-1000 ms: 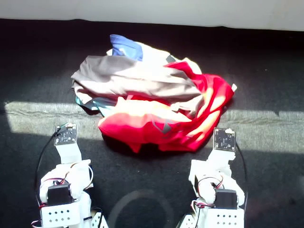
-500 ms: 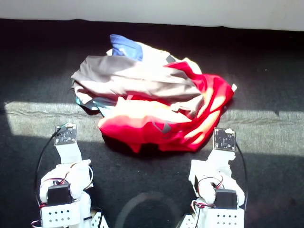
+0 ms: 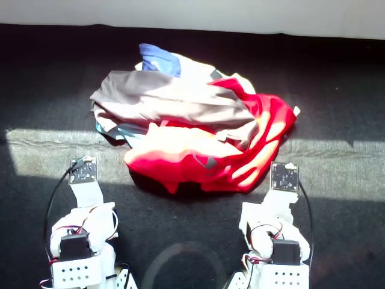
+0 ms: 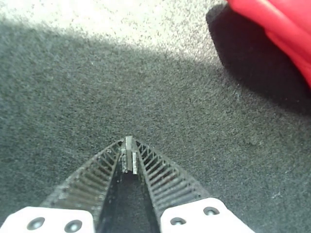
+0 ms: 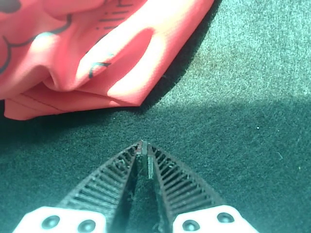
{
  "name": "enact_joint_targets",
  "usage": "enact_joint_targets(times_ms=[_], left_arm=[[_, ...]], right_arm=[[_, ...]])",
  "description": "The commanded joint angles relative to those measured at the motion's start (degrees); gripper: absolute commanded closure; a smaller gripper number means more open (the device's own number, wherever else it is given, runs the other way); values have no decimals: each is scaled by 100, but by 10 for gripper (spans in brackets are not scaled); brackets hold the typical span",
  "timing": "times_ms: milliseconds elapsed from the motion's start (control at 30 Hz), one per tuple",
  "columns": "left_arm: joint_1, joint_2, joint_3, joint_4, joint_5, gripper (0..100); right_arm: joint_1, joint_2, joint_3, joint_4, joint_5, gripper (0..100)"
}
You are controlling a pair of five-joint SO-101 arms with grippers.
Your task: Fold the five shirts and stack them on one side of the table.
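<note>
Red shirt [image 5: 112,58] lies just beyond the closed right hand [image 5: 144,146].

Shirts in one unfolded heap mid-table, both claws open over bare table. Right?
Wrong on the claws: the left claw and right claw are both shut, as the two wrist views show. The shirts do lie in one unfolded heap, claws over bare table.

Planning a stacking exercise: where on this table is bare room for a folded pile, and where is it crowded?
Bare dark felt table lies left of the crumpled multicoloured heap of shirts, and right of it too. The centre, under the heap, is crowded.
</note>
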Motion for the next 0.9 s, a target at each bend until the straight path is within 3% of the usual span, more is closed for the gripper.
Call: enact_joint_targets(times_ms=[0,633,867], left_arm=[[-48,-22,101,-44,18,990],[-40,-31,101,-79,0,987],[207,-31,92,-1415,0,986]], right_arm=[[-13,-57,752,-13,35,991],[-13,-57,752,-13,35,991],[-13,-57,752,-13,35,991]])
